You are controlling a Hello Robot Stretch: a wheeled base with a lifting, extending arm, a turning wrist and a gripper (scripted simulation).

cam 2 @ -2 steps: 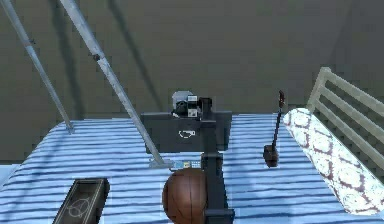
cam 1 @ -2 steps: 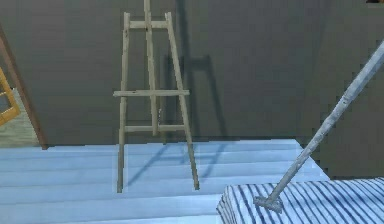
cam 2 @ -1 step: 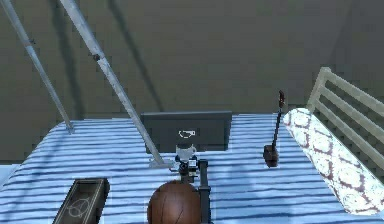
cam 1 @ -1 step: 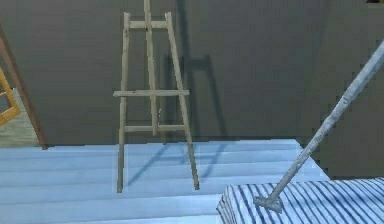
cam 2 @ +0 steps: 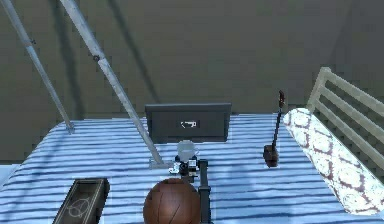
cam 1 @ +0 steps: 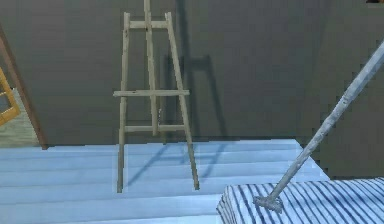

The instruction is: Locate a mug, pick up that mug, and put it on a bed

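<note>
Basketball (cam 2: 172,204) cut off at btm edge; can't tell if gripper (cam 2: 189,163) holds anything.

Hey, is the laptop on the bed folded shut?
No, the laptop stands open on the blue-striped bed, with its dark screen raised upright.

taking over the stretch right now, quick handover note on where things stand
Gripper: out over the bed, in front of the laptop; cannot tell whether it holds anything.
Things: a small pale blob at its far end might be the mug, but that is unsure. Basketball lies beside the arm.
Done: the robot is at the bed.
Left: confirm the mug rests on the bed, then draw the arm back.
</note>
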